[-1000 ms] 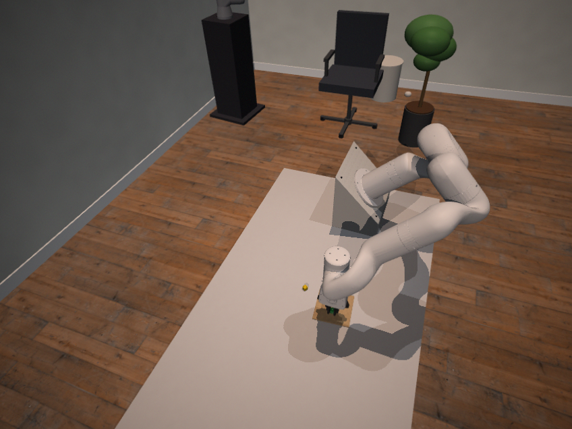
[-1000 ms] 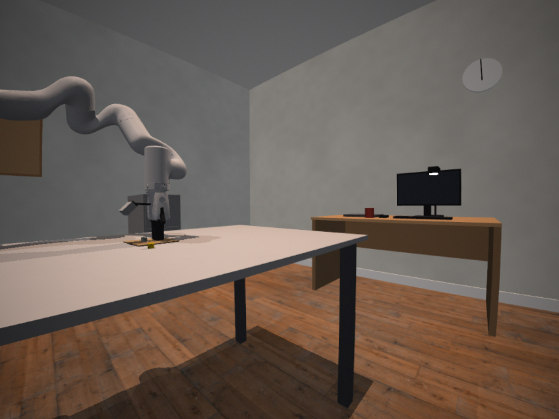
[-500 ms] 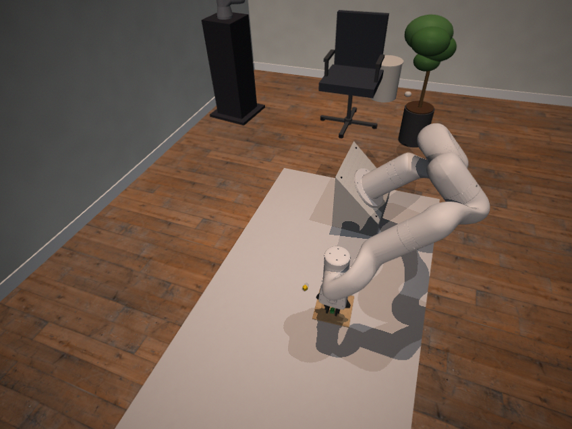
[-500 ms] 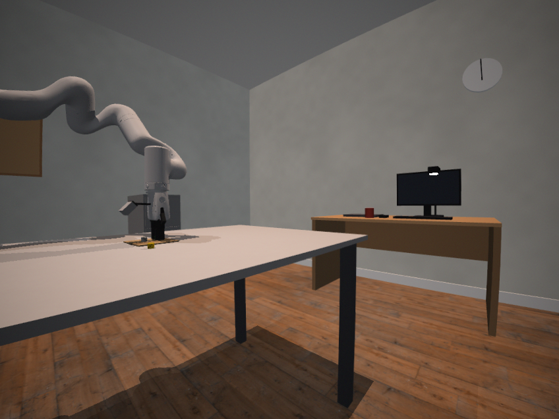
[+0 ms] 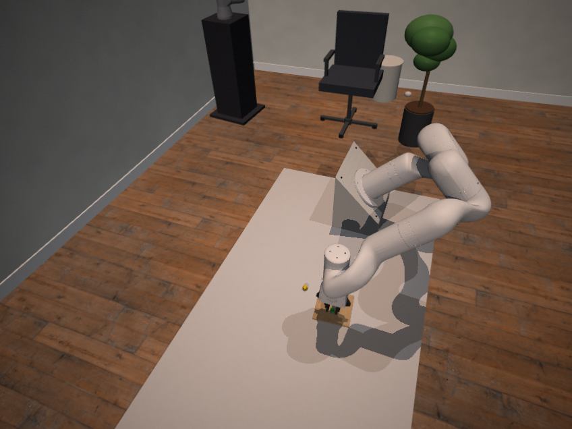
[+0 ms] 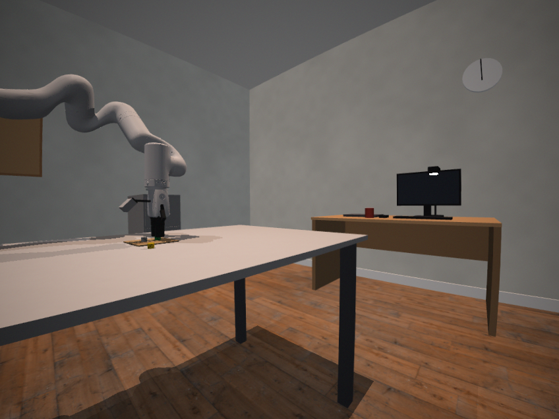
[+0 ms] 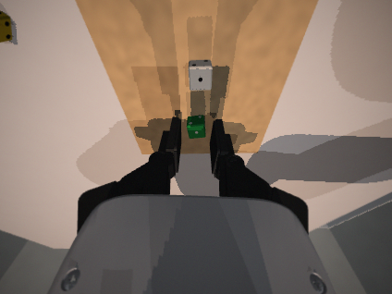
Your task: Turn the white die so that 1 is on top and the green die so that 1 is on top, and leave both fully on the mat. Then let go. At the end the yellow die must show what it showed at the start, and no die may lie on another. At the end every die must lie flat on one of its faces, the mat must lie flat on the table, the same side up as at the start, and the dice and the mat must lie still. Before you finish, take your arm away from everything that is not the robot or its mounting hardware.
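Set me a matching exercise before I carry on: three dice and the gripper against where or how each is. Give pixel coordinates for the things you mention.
1. Small yellow die (image 5: 305, 287) (image 6: 150, 246) (image 7: 5, 28)
2. Small white die (image 6: 144, 239) (image 7: 200, 78)
3. Small green die (image 5: 332, 310) (image 6: 157, 238) (image 7: 196, 128)
4. Black-fingered gripper (image 5: 332, 311) (image 6: 157, 236) (image 7: 196, 130)

A. between the fingers, gaps either side
B. open
C. off the flat tan mat (image 5: 347, 319) (image 6: 130, 242) (image 7: 277, 46)
D. on the mat, beyond the fingertips

Pairs: 1-C, 2-D, 3-A, 4-B

Pale, flat-topped table (image 5: 221, 369) (image 6: 252, 252) (image 7: 42, 92), seen from above. A tan mat (image 5: 345, 316) (image 6: 135, 242) (image 7: 263, 55) lies flat on it; a yellow die (image 5: 305, 287) (image 6: 150, 246) (image 7: 5, 28) (small, off the mat) sits at its ten o'clock, the arm's wedge mount (image 5: 344, 203) at twelve.
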